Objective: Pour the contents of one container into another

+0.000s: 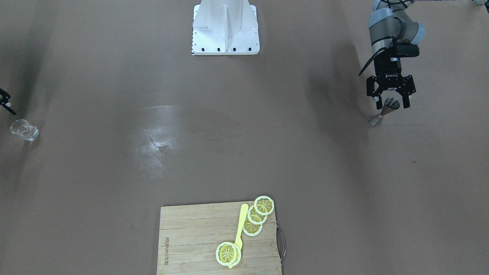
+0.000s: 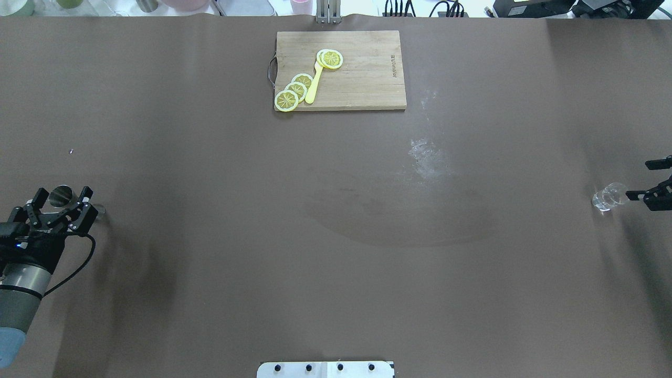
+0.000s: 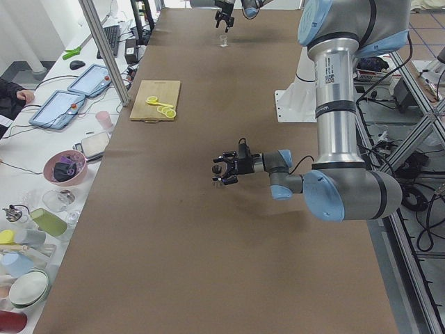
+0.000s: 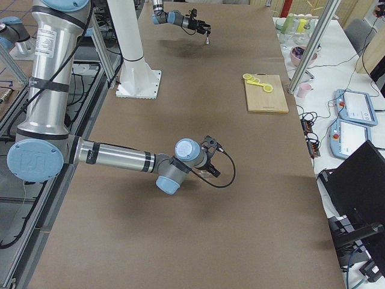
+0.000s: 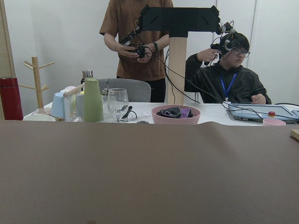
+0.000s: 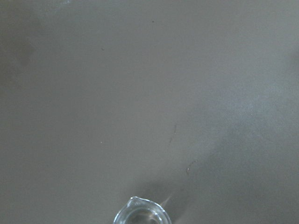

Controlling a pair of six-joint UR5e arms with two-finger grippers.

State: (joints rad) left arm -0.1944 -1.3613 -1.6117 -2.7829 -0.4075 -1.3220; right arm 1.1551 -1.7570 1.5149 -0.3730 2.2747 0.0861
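Observation:
The grey metal jigger (image 1: 385, 111) stands on the brown table at the robot's far left. My left gripper (image 1: 390, 101) is open, with one finger on each side of the jigger's upper cone (image 2: 61, 195) and a gap at both sides. Neither the jigger nor the fingers show in the left wrist view. The clear glass cup (image 2: 607, 197) stands at the far right of the table, also seen as the cup (image 1: 24, 130) and the cup's rim (image 6: 140, 214). My right gripper (image 2: 651, 180) is open just beside the cup, partly cut off by the view's edge.
A wooden cutting board (image 2: 367, 79) with lemon slices (image 2: 295, 90) and a yellow knife lies at the far middle of the table. The robot's white base (image 1: 225, 28) is on the near side. People and tableware (image 5: 93, 100) are beyond the table's far side.

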